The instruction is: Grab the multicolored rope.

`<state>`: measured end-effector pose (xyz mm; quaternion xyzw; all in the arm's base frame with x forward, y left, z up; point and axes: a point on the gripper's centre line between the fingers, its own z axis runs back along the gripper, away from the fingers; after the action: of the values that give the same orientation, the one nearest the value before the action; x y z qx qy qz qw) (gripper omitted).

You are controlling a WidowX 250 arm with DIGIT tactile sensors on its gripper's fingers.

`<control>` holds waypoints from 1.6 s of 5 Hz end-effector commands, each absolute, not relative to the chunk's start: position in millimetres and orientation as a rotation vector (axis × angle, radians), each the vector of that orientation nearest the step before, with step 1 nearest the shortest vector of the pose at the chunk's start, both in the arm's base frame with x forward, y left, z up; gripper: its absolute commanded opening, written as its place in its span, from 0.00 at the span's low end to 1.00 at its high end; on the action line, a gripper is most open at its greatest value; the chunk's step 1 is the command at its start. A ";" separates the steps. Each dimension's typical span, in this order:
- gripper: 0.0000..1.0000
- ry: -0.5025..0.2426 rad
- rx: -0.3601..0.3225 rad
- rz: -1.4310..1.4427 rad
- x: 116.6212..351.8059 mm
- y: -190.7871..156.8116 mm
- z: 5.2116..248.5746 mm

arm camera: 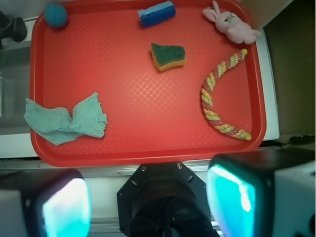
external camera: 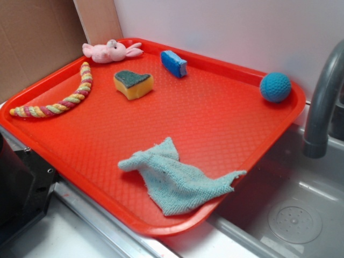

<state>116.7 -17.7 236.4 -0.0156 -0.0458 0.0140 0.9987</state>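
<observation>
The multicolored rope (external camera: pixel 59 100) lies curved along the left side of the red tray (external camera: pixel 215 113), its far end close to the pink plush bunny (external camera: pixel 110 51). In the wrist view the rope (arm camera: pixel 213 98) curves along the tray's right side, below the bunny (arm camera: pixel 230 23). My gripper (arm camera: pixel 148 202) is open and empty, high above the tray's near edge, well away from the rope. Its two pads (arm camera: pixel 232 197) glow cyan at the bottom of the wrist view. The gripper does not show in the exterior view.
On the tray lie a yellow and green sponge (external camera: pixel 133 84), a blue sponge (external camera: pixel 174 63), a blue knitted ball (external camera: pixel 275 87) and a teal cloth (external camera: pixel 174 180) hanging over the front rim. A grey faucet (external camera: pixel 322 102) and sink (external camera: pixel 290 215) stand to the right. The black robot base (arm camera: pixel 165 197) sits below.
</observation>
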 end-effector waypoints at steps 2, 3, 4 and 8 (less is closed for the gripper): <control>1.00 -0.046 0.044 0.071 162.1 32.3 186.4; 1.00 -0.052 0.088 0.052 183.5 78.7 138.9; 1.00 -0.059 0.118 0.054 193.4 100.7 94.7; 1.00 -0.050 0.038 0.165 174.9 110.8 30.2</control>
<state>172.0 107.9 24.2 0.0146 -0.0134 0.0863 0.9961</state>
